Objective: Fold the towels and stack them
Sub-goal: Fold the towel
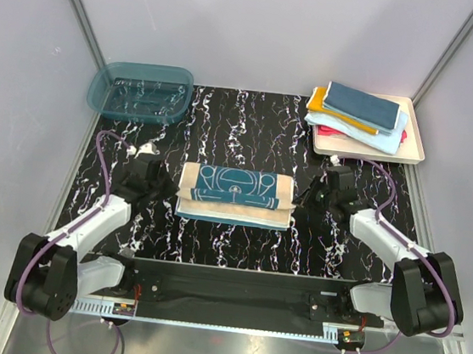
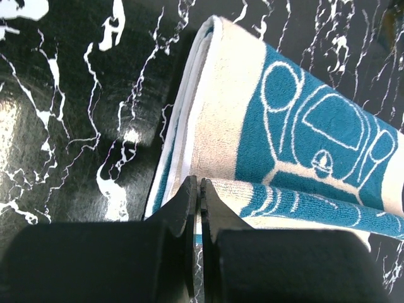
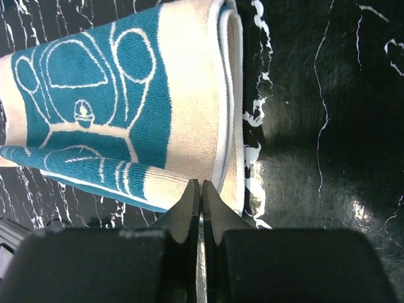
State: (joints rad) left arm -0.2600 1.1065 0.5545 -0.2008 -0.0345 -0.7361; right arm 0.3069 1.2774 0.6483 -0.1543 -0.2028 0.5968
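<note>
Teal towel [image 1: 234,196], overhead: folded into a long strip with cream borders, lying mid-table [image 1: 228,246] between both grippers.
Towel stack [image 1: 359,114], overhead: folded, piled on the cream tray [image 1: 417,148] at the far right, dark blue one on top.
Basin [image 1: 141,91], overhead: translucent teal, far left corner.
Left gripper [image 2: 200,186], left wrist view: jaws pressed together at the towel's left end; can't tell if cloth is pinched.
Right gripper [image 3: 201,187], right wrist view: jaws together at the right end; same doubt.
</note>
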